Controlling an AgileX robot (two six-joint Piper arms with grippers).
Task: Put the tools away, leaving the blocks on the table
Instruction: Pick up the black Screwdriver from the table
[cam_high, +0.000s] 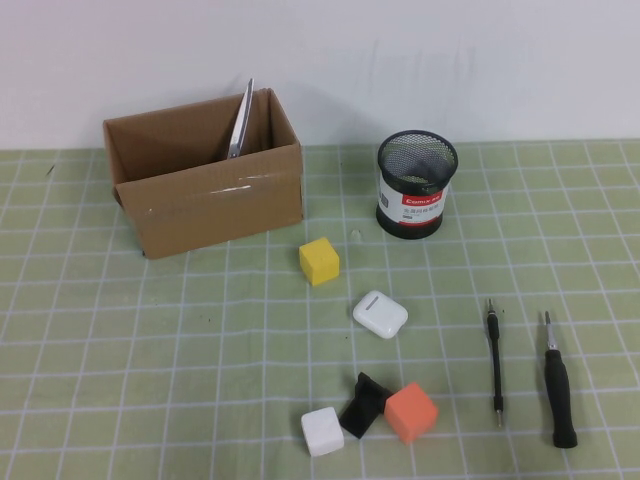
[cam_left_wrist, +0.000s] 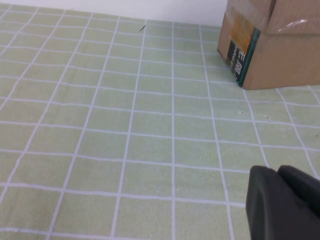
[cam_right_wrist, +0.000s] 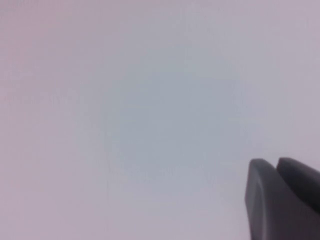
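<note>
Status: the steel scissors (cam_high: 240, 122) already stand blades-up inside the open brown cardboard box (cam_high: 205, 205). 2 tools remain on the light green gridded tabletop (cam_high: 120, 360): the thin black precision screwdriver (cam_high: 494, 362) and, just beside it on the side away from the box, the thicker black-handled screwdriver with metal tip (cam_high: 557, 385). Both lie well apart from the box.

Left tool (cam_left_wrist: 285, 205): low over bare mat near the box corner, holding nothing; it is closed. Right tool (cam_right_wrist: 285, 192): faces a blank pale surface, away from the work; it is closed too.

Judged next step: take 1 screwdriver. Grip across mid-handle, descend square, since the thin shaft may roll.

Obstructions: none touching. Between the box and the screwdrivers lie the yellow cube (cam_high: 319, 261), white rounded case (cam_high: 380, 314), white cube (cam_high: 322, 431), black angular piece (cam_high: 363, 404) and orange cube (cam_high: 411, 412); the black mesh pen cup (cam_high: 416, 185) stands beside the box. Carry high over these.
</note>
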